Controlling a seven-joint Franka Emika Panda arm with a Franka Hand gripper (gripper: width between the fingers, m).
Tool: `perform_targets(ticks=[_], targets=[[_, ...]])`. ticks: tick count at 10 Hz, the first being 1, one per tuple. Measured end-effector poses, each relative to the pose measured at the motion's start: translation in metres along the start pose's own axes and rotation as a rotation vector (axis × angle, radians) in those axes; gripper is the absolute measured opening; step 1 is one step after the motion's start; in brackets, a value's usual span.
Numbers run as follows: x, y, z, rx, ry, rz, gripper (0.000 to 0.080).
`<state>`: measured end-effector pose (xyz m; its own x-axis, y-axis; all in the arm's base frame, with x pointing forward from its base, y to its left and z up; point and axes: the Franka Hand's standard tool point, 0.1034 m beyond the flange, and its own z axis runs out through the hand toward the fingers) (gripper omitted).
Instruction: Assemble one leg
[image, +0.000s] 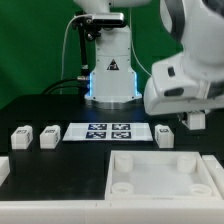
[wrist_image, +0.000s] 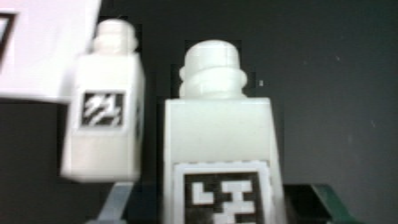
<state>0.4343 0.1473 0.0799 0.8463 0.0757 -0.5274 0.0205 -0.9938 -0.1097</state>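
The leg fills the middle of the wrist view. It is a white block with a ribbed, rounded peg at one end and a black-and-white square tag on the face that looks at the camera. It sits in the claw. The dark fingers lie against its two sides at the tag end, so the claw is clamped on the leg. This leg looks clearly bigger than its neighbour, so it is nearer to the camera.

Just beside it, apart and parallel to it, a second leg lies on the black surface, with its own tag facing up. A corner of the marker board shows near the peg end of this second leg.

In the exterior view the claw hangs low under the big white wrist of the arm, towards the exterior view's right. The held leg is hard to separate from the fingers there. The second leg rests just off the marker board, on the exterior view's right of it. Two more legs lie well apart on the other side of the board. The large white tray lies in front, close to the camera.
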Motion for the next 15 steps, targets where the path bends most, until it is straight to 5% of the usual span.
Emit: perform_targets(ticks=[3, 7, 8, 10, 13, 15], targets=[[0.003, -0.005, -0.059, -0.006, 0.305, -0.014, 0.0285], [0.015, -0.006, -0.051, -0.003, 0.704, -0.049, 0.0285], [0.019, 0.001, -0.058, -0.014, 0.761, -0.079, 0.0285], [0.033, 0.019, -0.119, -0.040, 0.943, -0.124, 0.0285], [0.045, 0.029, -0.166, -0.062, 1.246, -0.145, 0.0285], [0.053, 0.030, -0.140, -0.057, 1.166, -0.141, 0.0285]])
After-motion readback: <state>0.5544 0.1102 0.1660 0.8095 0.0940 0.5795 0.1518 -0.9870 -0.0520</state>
